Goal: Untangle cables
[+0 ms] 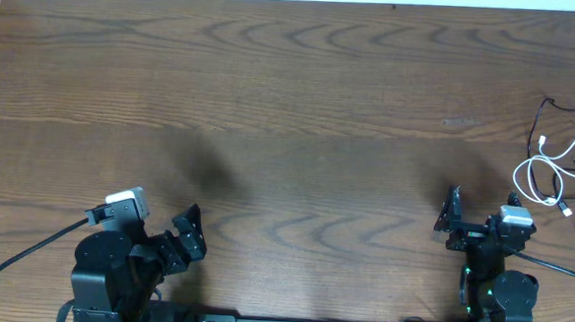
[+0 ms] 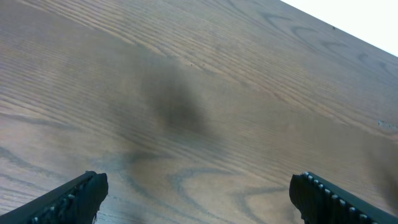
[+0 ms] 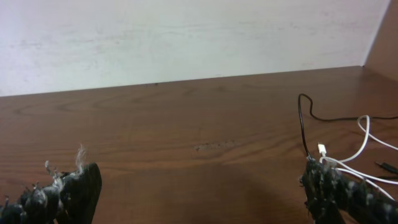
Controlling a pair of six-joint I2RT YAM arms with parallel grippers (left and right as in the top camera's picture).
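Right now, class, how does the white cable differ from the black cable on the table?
The white cable stands out brightly against the wood, while the black cable is dark and harder to trace. The white cable is gathered in tight loops, whereas the black cable sprawls in wider curves and runs off the picture's right edge. Both are thin, lie unheld at the right side of the table, and appear to cross each other.

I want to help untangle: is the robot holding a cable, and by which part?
Nothing is held. The left gripper and right gripper are open, empty; the cables lie untouched.
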